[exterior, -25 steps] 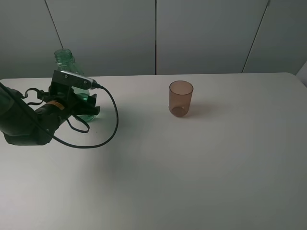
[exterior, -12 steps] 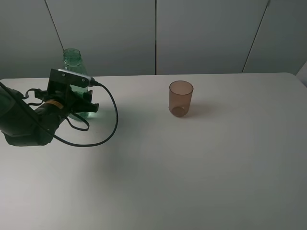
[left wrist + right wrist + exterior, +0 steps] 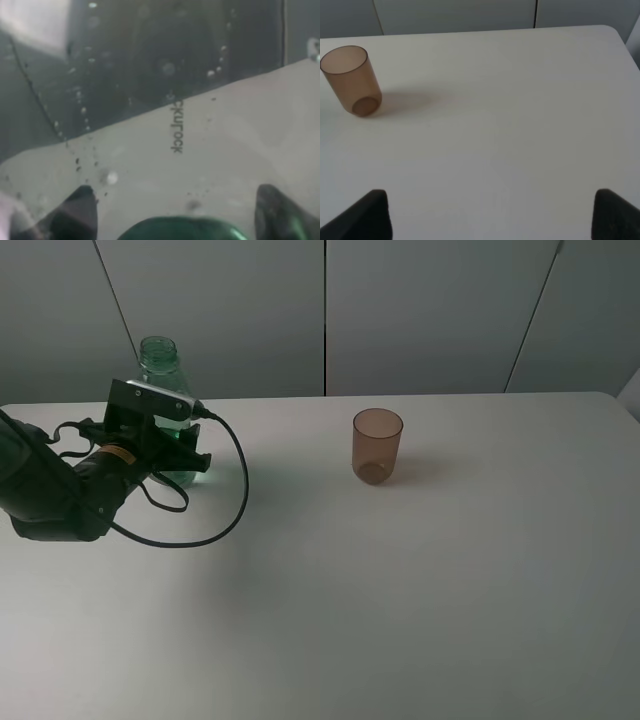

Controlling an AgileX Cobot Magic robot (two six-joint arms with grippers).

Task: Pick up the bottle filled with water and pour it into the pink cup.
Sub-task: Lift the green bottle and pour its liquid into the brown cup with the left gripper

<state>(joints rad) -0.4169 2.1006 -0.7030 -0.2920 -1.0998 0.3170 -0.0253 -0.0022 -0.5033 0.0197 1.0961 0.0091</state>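
The bottle [image 3: 158, 358] was leaning a moment ago. Now it is standing straighter, and it is sitting a little more to the right. It is showing at the upper left of the high view, near the back edge of the table [image 3: 400, 590]. The left claw [image 3: 178, 462] is squeezing tight around its lower part. Whether the bottom is touching the table is not clear. In the left wrist view the see-through bottle is filling most of the picture. The pink cup [image 3: 377, 445] is standing up near the middle, well apart from the bottle, on its right. The right claw [image 3: 492, 210] is hanging over the table with its fingers wide apart, holding nothing.
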